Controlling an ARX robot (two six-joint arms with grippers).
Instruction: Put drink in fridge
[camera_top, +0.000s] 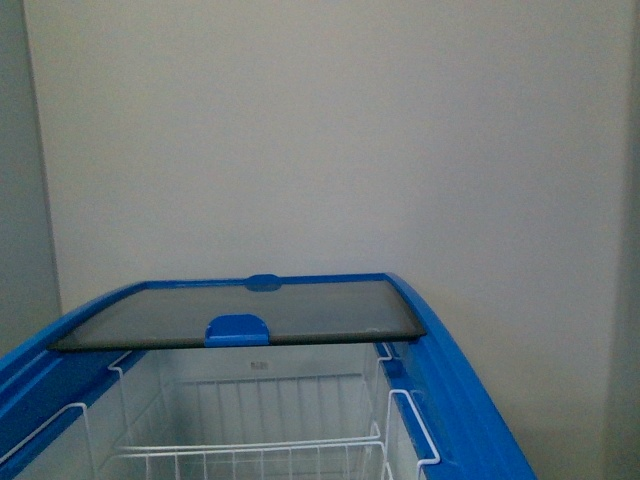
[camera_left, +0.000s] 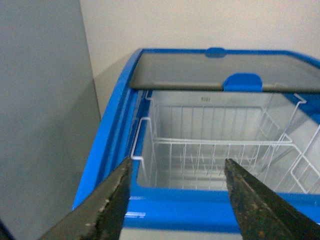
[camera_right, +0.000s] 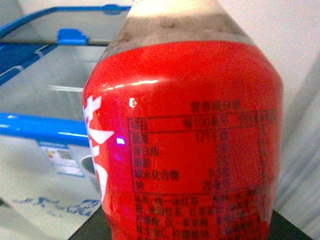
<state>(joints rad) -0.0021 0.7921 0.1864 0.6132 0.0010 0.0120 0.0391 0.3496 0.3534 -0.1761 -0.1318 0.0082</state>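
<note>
Currently: drink gripped by the right hand, outside the open fridge.
I read the right hand (camera_right: 185, 236) as pinching the drink (camera_right: 185, 140); its red label fills the right wrist view, and only dark finger edges show at its base. The drink is on the near side of the fridge (camera_top: 460, 380), not inside it. My left hand (camera_left: 177, 167) is spread and empty by the near rim, facing a white wire basket (camera_left: 215, 150). The glass panel (camera_top: 250, 310) covers the far half.

Light: dim, flat, even, without hard shadows.
Glare: small bright streaks on the drink (camera_right: 185, 145).
Focus: overhead view and drink fairly sharp; label print mostly legible.
</note>
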